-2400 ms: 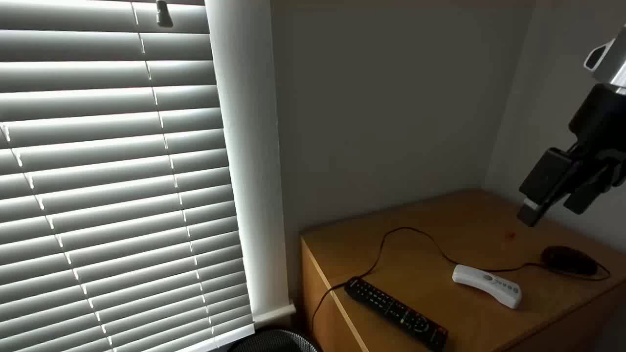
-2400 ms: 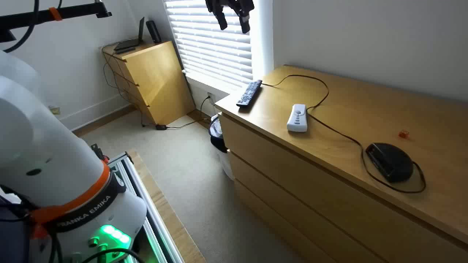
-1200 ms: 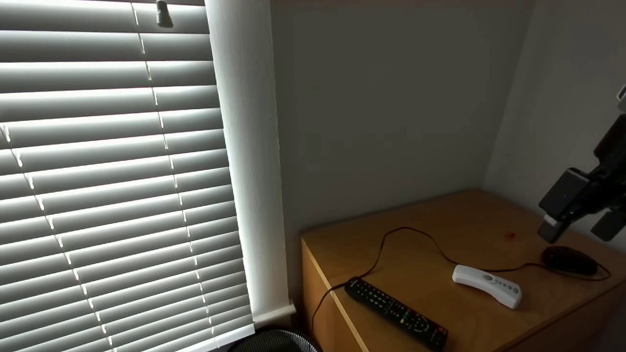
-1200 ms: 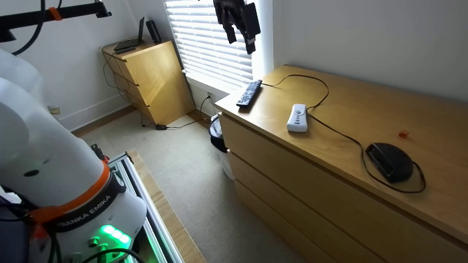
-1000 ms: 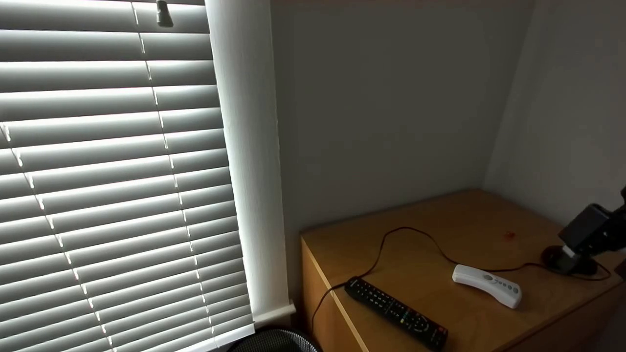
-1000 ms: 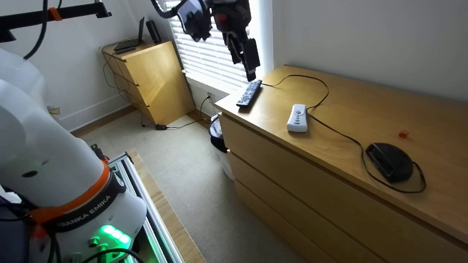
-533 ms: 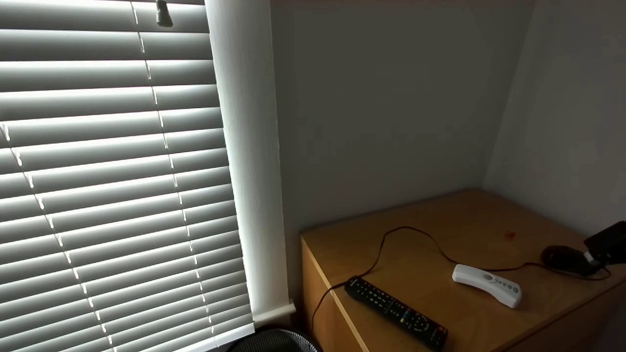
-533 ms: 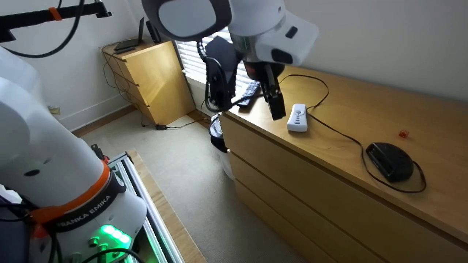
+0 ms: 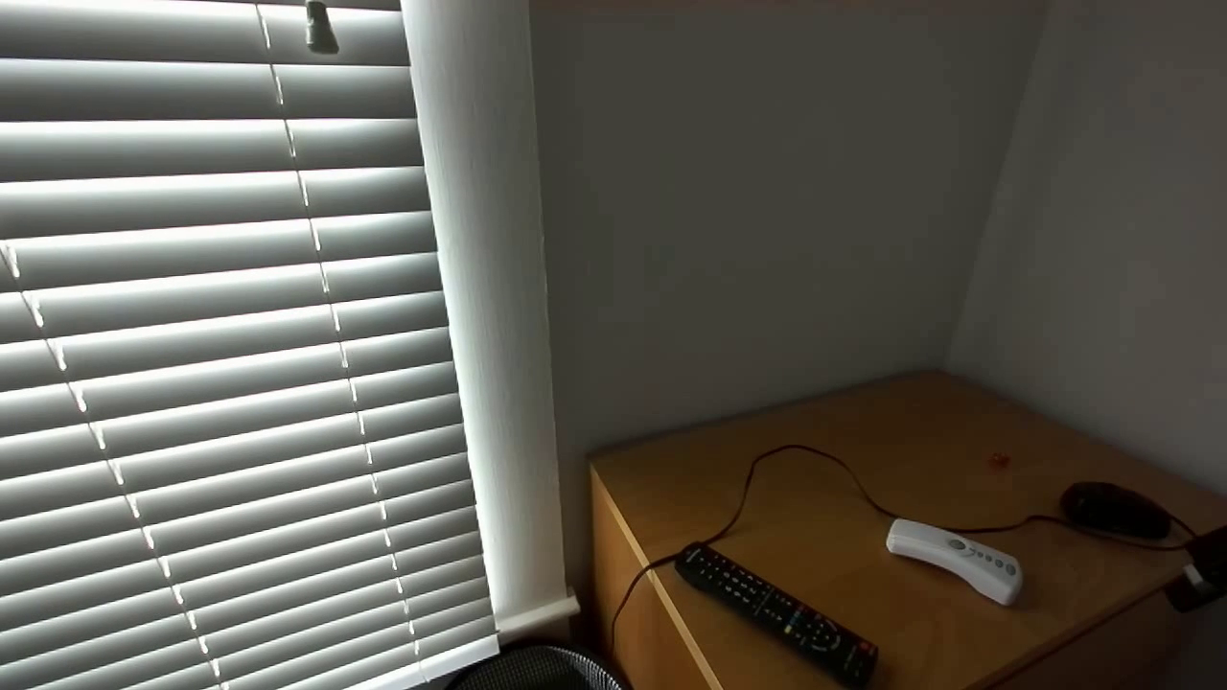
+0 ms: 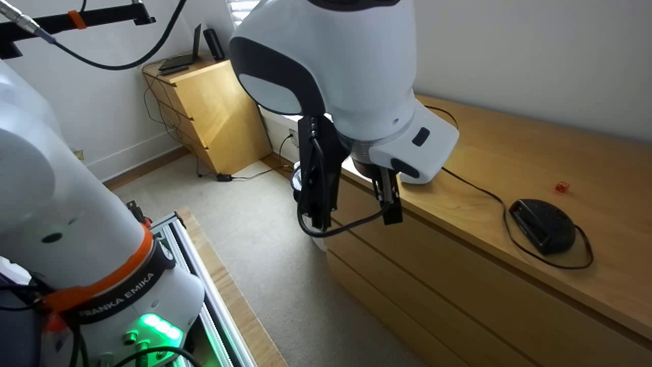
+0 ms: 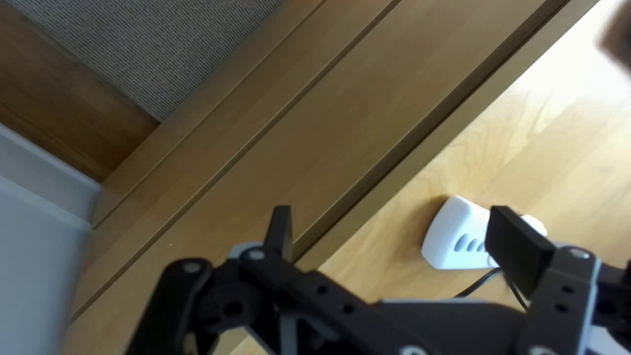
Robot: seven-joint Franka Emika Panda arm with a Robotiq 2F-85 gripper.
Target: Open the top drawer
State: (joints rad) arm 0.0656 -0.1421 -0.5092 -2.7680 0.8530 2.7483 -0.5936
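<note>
Black two-finger gripper (image 11: 397, 236) hangs nr front edge of pale-wood dresser (image 11: 434, 148) w/ fingers spread wide, grey-beige carpet (image 10: 244, 214) below, flat wood-front top drawer (image 10: 458, 275) closed just under edge, contents hidden, curved white plastic remote (image 11: 446, 236) up top.

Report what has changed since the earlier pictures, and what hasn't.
The fingers have come down: in an exterior view they now show against the front of the top drawer; a moment ago they were well above it. Nothing was taken hold of or let go; they stand apart. The drawer is still shut, and the black remote, white remote and small red item lie where they did.
</note>
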